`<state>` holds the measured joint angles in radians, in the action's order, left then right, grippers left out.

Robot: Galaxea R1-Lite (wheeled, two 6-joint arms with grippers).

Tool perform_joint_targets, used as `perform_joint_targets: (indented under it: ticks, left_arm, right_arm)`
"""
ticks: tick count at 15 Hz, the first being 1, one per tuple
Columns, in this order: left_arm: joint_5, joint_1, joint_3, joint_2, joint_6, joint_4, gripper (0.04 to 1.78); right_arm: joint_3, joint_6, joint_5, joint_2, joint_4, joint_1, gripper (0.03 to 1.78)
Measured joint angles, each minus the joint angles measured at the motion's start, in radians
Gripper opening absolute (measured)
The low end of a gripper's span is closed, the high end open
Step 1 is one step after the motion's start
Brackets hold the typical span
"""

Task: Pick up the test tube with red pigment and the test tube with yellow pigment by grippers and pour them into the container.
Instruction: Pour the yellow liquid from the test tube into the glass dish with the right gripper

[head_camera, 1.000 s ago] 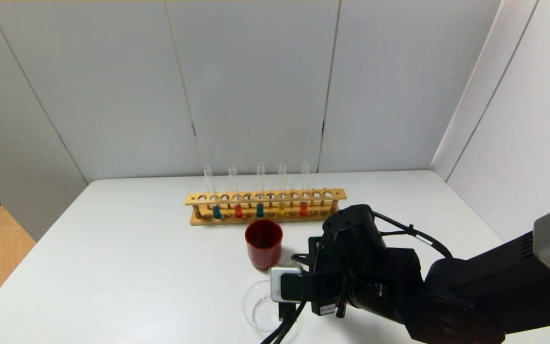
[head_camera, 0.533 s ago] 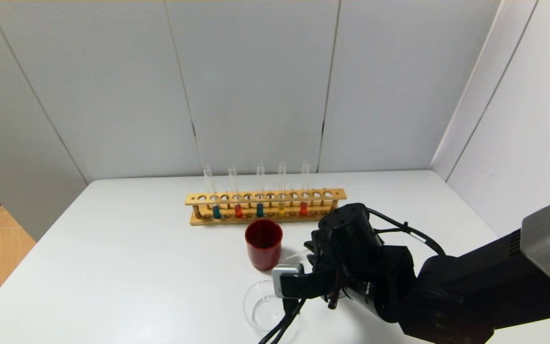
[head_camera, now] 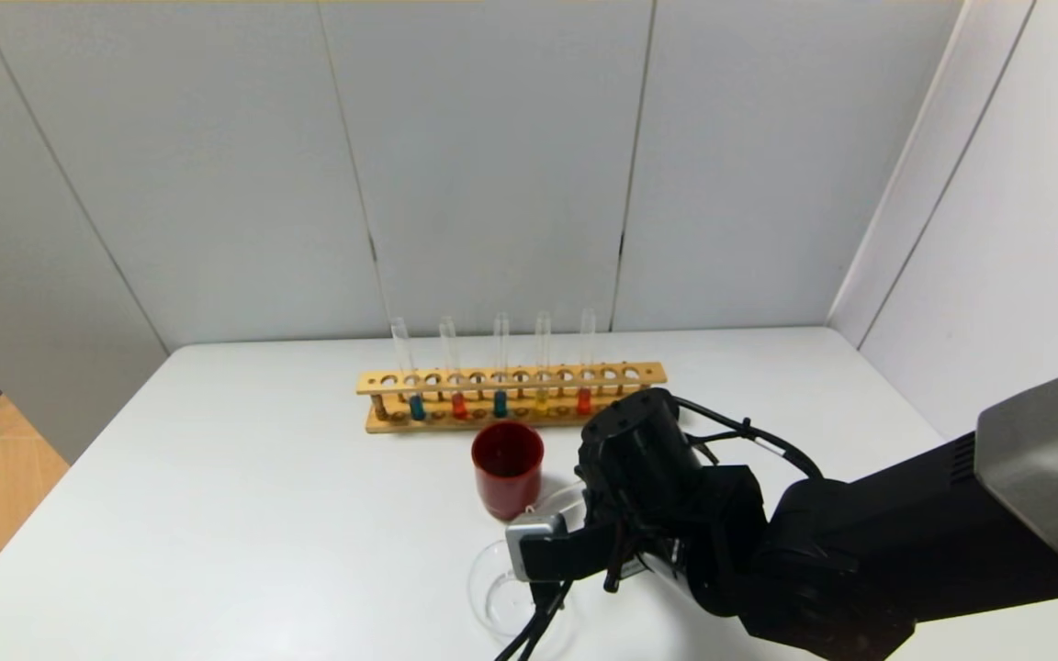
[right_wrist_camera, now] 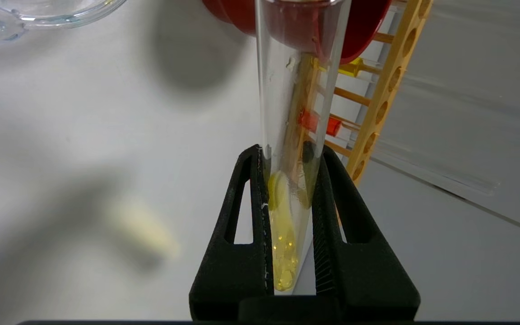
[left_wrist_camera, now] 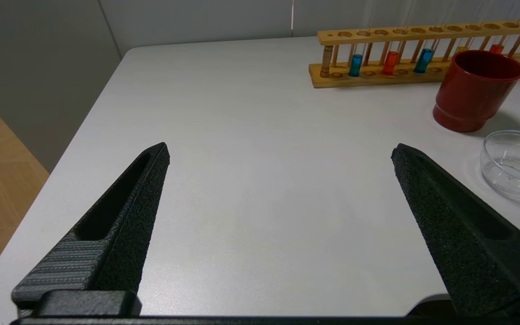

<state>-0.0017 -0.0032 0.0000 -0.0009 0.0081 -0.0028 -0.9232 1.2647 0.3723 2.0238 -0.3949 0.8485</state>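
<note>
My right gripper (right_wrist_camera: pixel 290 152) is shut on the test tube with yellow pigment (right_wrist_camera: pixel 287 104), near its rounded bottom, where the yellow liquid pools. In the head view this tube (head_camera: pixel 558 499) lies tilted, its mouth pointing toward the red cup, just above the clear glass container (head_camera: pixel 490 601). The container also shows in the left wrist view (left_wrist_camera: pixel 513 164). A test tube with red pigment (head_camera: pixel 458 404) stands in the wooden rack (head_camera: pixel 511 378); a second red one (head_camera: pixel 584 400) and another yellow one (head_camera: pixel 541 402) stand there too. My left gripper (left_wrist_camera: pixel 280 151) is open and empty over bare table at the left.
A dark red cup (head_camera: pixel 508 466) stands between the rack and the container, close to the held tube's mouth. Two teal tubes (head_camera: pixel 416 407) stand in the rack. The white table (head_camera: pixel 263 514) ends at walls behind and on the right.
My right arm has moved left and toward the rack with the tube. Its wrist now hangs beside the red cup, over the container's right rim.
</note>
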Motion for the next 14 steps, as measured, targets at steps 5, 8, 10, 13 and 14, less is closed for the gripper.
perform_joint_targets:
  ticks: [5, 8, 10, 13, 14]
  left_arm:
    - [0.0, 0.0, 0.0, 0.0, 0.0, 0.0, 1.74]
    - [0.0, 0.0, 0.0, 0.0, 0.0, 0.0, 1.74]
    - [0.0, 0.0, 0.0, 0.0, 0.001, 0.0, 1.74]
    - [0.0, 0.0, 0.0, 0.0, 0.0, 0.0, 1.74]
    - [0.0, 0.0, 0.0, 0.0, 0.0, 0.0, 1.74]
  right_arm:
    - [-0.008, 0.067, 0.04, 0.004, 0.022, -0.006, 0.34]
    - [-0.005, 0.083, 0.044, 0.006, 0.026, -0.006, 0.34]
    - [-0.003, 0.102, 0.075, 0.007, 0.04, 0.0, 0.34]
    - [-0.01, 0.121, 0.102, 0.01, 0.053, 0.011, 0.34]
    - [-0.011, 0.127, 0.104, 0.012, 0.054, 0.013, 0.34]
